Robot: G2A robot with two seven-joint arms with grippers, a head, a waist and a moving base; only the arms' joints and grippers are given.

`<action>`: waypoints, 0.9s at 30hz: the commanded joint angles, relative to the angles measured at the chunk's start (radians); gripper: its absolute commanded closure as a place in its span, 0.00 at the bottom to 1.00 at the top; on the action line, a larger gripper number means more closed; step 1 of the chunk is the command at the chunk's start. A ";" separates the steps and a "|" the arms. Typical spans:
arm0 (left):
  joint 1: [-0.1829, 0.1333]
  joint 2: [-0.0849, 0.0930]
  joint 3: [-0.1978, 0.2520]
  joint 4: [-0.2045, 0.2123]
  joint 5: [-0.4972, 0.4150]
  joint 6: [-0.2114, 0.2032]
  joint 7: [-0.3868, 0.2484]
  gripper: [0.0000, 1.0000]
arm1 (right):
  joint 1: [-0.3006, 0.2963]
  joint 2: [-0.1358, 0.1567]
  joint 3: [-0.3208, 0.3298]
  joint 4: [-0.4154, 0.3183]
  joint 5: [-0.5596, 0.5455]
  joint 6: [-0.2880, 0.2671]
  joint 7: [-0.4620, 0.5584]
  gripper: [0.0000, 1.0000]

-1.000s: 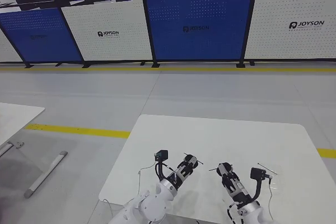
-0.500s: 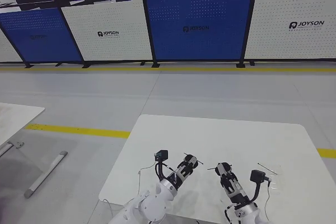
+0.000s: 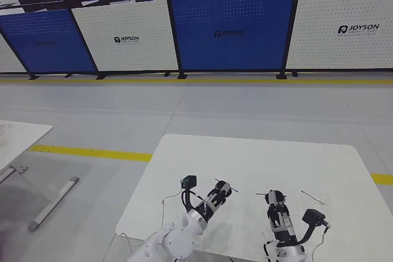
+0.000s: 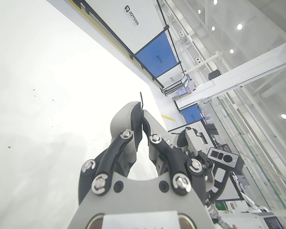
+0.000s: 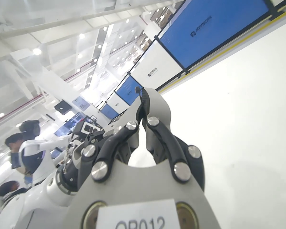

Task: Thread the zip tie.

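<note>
White table (image 3: 249, 157) lay below; left gripper (image 4: 142, 110) clenched the zip tie (image 4: 141, 98) tail, right gripper (image 5: 143, 97) seemingly its head; the tail needed aiming squarely between both jaws.

The table (image 3: 262, 157) is plain white; the zip tie (image 4: 141, 99) is black. The left gripper (image 4: 142, 114) and right gripper (image 5: 143, 103) have light grey shells with black pads and links. The background panels (image 3: 232, 33) alternate blue and white, all perforated.

L pincer (image 4: 142, 115) & R pincer (image 5: 143, 106) both pinched shut, side by side, apart.
</note>
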 commanded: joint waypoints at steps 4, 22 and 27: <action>0.000 0.000 0.000 0.000 0.000 0.000 0.000 1.00 | 0.000 -0.001 -0.002 0.000 -0.001 0.000 0.001 1.00; 0.000 0.000 0.000 0.000 0.000 0.000 0.000 1.00 | -0.012 -0.008 0.013 -0.016 0.027 0.024 -0.031 1.00; 0.000 0.000 0.000 0.000 0.000 0.000 0.000 1.00 | 0.000 -0.022 0.025 -0.012 0.074 0.079 -0.021 1.00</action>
